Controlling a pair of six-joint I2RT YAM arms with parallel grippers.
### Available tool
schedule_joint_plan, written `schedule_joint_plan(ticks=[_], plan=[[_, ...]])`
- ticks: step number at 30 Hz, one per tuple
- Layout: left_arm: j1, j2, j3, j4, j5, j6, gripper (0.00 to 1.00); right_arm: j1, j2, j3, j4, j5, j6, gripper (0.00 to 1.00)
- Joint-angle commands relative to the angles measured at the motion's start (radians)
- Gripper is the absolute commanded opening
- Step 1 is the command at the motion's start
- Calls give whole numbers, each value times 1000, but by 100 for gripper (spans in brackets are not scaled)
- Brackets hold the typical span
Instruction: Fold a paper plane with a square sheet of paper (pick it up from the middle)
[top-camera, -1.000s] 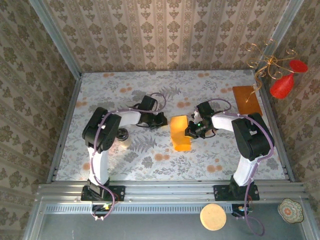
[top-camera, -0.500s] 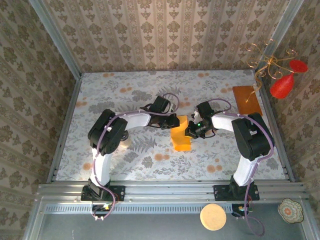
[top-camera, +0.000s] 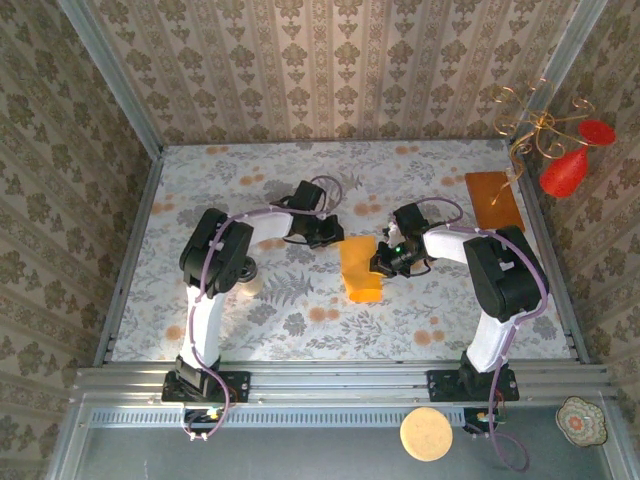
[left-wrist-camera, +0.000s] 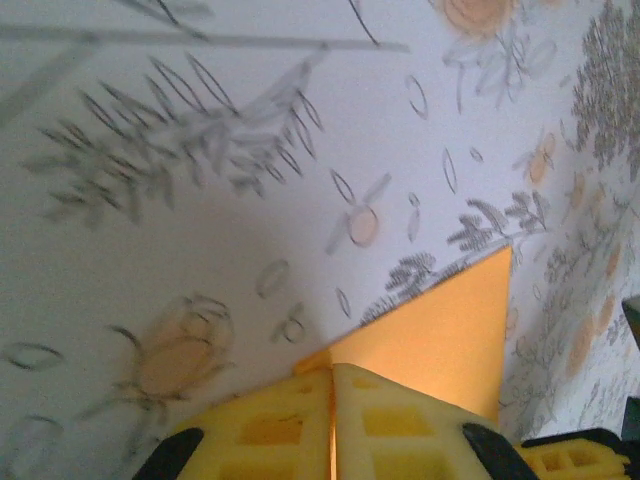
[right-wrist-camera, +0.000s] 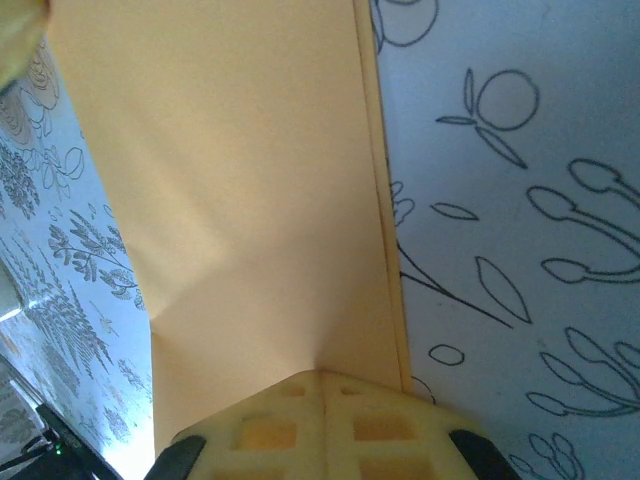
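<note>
Folding looks barely begun: the square sheet of paper (top-camera: 360, 272), seemingly doubled 1 time, is clamped in both the left gripper (left-wrist-camera: 333, 385) and right gripper (right-wrist-camera: 320, 385); dart creases remain.

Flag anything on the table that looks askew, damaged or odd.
The square sheet of paper stands out: a soft stray wrinkle spreads from where the right gripper pinches it, and its folded edges sit slightly offset. The left gripper pinches a corner.

We saw bright orange-yellow paper (top-camera: 360, 270), a pale table (top-camera: 220, 190) printed with grey ferns and orange flowers, and a brown-orange board (top-camera: 492, 200).
</note>
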Motion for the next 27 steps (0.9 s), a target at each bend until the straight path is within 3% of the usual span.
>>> schedule_joint_plan(ticks=[1, 4, 9, 15, 21, 27], plan=[[64, 57, 47, -115, -134, 59, 11, -2, 111, -77, -84, 291, 12, 7], [81, 53, 84, -152, -128, 88, 11, -1, 110, -78, -80, 293, 17, 7], [67, -90, 54, -153, -130, 99, 12, -1, 90, -81, -62, 277, 35, 7], [-24, -233, -65, -86, -95, 35, 12, 2, 53, -92, -10, 205, 82, 7], [-143, -210, -153, -14, -12, -65, 12, 1, 37, -98, -10, 211, 85, 7], [-168, -164, -181, -4, -4, -97, 12, 2, 49, -104, -2, 217, 82, 7]])
